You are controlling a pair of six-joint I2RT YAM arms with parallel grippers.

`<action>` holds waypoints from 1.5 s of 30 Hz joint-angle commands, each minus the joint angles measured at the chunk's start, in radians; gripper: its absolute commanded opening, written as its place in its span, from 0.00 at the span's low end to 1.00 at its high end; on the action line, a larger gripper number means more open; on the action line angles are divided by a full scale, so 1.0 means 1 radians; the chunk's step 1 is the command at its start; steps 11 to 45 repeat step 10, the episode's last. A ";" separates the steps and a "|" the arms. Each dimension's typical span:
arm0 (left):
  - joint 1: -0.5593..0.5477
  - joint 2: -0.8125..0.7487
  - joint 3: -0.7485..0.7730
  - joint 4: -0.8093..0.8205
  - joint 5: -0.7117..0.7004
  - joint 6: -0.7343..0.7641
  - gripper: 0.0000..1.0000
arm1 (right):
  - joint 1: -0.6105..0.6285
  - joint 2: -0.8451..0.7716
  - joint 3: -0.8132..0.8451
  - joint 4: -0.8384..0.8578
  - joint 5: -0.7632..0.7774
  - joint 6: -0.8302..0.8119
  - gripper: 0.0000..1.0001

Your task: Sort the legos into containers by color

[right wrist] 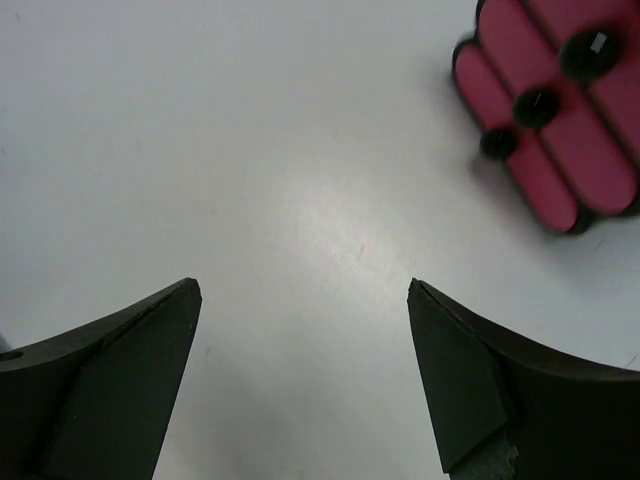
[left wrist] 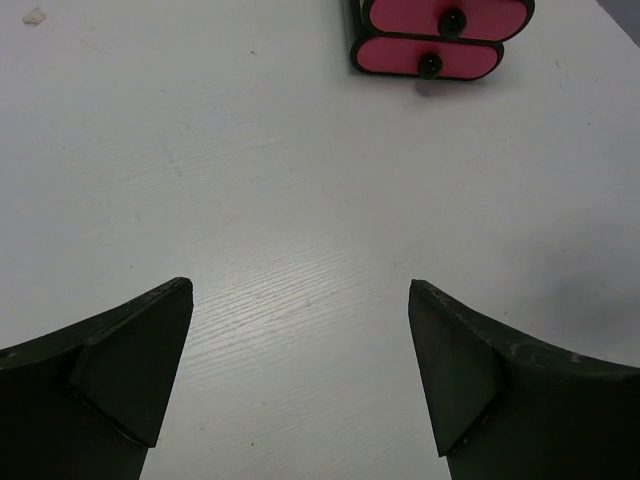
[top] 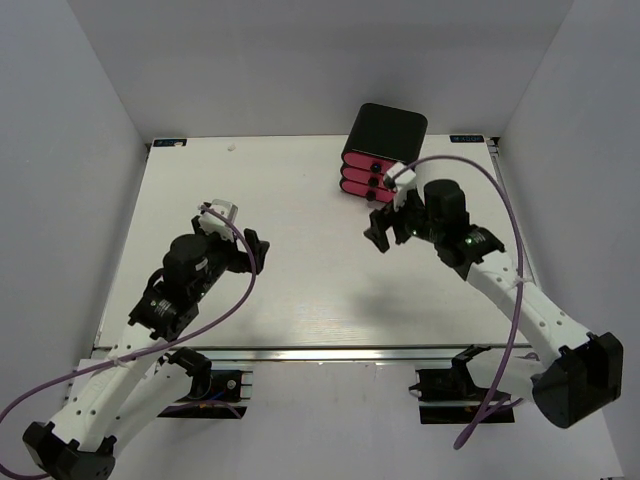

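The black cabinet (top: 388, 128) with three magenta-pink drawers (top: 366, 178) stands at the far right of the table, all drawers shut. It also shows in the left wrist view (left wrist: 437, 35) and in the right wrist view (right wrist: 550, 110). No legos show in any view. My left gripper (top: 254, 250) is open and empty over the left middle of the table; its fingertips (left wrist: 160, 340) frame bare tabletop. My right gripper (top: 385, 232) is open and empty, a little in front of the drawers; its fingertips (right wrist: 450, 370) frame bare tabletop.
The white table (top: 300, 280) is walled by white panels at the back and sides. A small white scrap (top: 232, 147) lies near the far edge. Purple cables (top: 500, 190) loop over both arms.
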 commanded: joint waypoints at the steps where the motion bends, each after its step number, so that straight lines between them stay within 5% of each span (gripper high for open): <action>1: -0.003 -0.014 -0.019 0.034 0.047 0.031 0.98 | -0.013 -0.116 -0.127 0.031 0.002 0.104 0.89; 10: -0.003 0.033 -0.031 0.037 0.028 0.048 0.98 | -0.072 -0.360 -0.342 0.126 0.036 0.228 0.89; 45: -0.003 0.033 -0.031 0.037 0.028 0.048 0.98 | -0.072 -0.360 -0.342 0.126 0.036 0.228 0.89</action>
